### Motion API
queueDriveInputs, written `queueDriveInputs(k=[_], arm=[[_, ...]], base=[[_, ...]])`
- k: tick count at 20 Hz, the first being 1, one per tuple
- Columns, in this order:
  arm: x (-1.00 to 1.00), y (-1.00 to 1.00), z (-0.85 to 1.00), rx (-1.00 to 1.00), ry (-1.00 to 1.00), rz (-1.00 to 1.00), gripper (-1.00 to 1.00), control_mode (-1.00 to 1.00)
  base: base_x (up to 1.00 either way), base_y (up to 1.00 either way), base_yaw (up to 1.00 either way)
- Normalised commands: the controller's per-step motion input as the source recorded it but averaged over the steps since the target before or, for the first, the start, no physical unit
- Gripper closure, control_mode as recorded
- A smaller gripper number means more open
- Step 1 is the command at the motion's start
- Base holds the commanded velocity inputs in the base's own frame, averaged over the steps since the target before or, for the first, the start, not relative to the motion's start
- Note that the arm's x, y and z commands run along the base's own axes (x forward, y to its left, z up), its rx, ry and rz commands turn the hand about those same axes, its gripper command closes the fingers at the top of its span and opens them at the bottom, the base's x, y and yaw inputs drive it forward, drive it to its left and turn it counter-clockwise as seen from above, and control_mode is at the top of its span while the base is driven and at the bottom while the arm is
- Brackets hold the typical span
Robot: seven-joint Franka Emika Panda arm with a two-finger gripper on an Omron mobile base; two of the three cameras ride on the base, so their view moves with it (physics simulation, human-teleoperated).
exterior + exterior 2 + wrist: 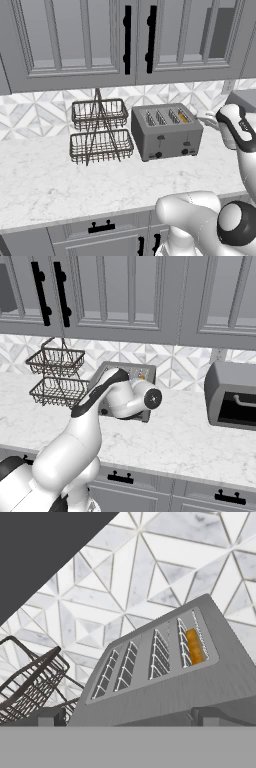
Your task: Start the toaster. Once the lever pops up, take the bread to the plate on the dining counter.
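Note:
The grey four-slot toaster [167,135] stands on the marble counter against the tiled wall. The tan-orange bread [184,117] sits low in its rightmost slot. Two dark levers [161,137] show on the toaster's front. In the hand view my gripper [132,717] is open and empty, its tips spread wide at the near front edge of the toaster [165,687], with the bread [194,646] beyond them. In the right base view my arm covers most of the toaster [135,373]. The plate and the dining counter are out of view.
A two-tier wire basket rack [98,131] stands just left of the toaster. A dark grey boxy appliance [232,396] sits on the counter to the right. Upper cabinets [80,40] hang overhead. Bare marble counter [50,185] lies in front.

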Motion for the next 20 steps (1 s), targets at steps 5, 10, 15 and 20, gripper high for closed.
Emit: queueDriveInputs(k=[5,10,15,20], arm=[[0.0,0.0,0.0,0.0,0.0,0.0,-1.0,-1.0],[0.0,0.0,0.0,0.0,0.0,0.0,-1.0,-1.0],[0.0,0.0,0.0,0.0,0.0,0.0,-1.0,-1.0],[0.0,0.0,0.0,0.0,0.0,0.0,-1.0,-1.0]], base=[[0.0,0.0,0.0],[0.0,0.0,0.0],[0.0,0.0,0.0],[0.0,0.0,0.0]])
